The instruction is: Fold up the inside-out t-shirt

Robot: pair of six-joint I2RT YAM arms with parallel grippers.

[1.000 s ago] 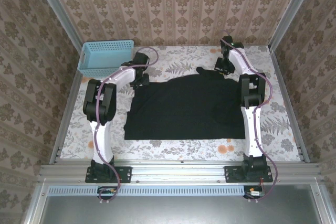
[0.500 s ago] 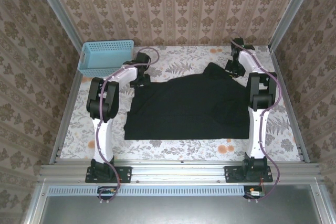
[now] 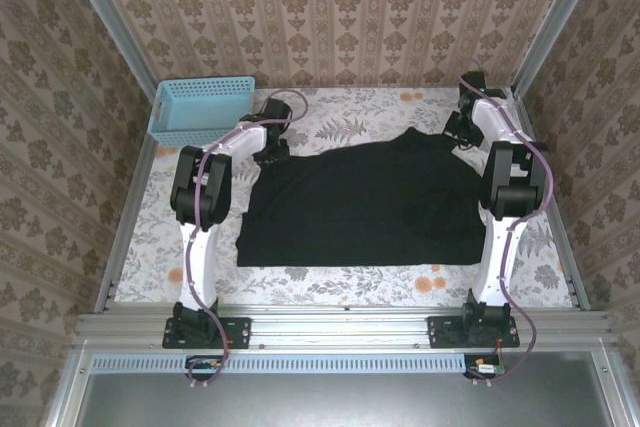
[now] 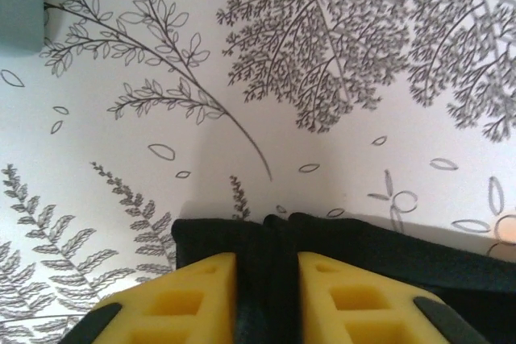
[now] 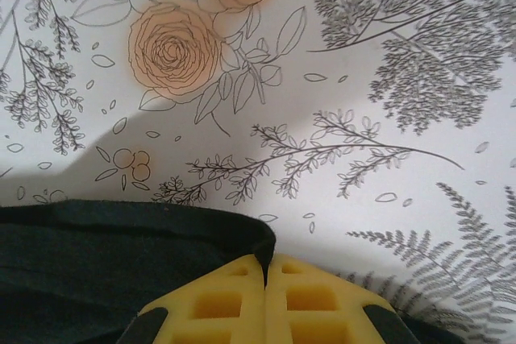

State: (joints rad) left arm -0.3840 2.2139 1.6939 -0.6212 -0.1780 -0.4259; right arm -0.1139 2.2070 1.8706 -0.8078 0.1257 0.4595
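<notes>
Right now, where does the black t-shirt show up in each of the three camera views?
Top external: black t-shirt spread flat across the middle of the picture.
Left wrist: bottom edge, its fabric between the left claw's yellow fingers.
Right wrist: bottom left, its edge at the closed right claw.
Shared landmark: the fern-print tablecloth under it.

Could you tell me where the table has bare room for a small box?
Free: the far strip between the basket and right gripper, beyond the t-shirt; also the near strip between its hem and the rail. Crowded: the middle, and around the left gripper.
</notes>
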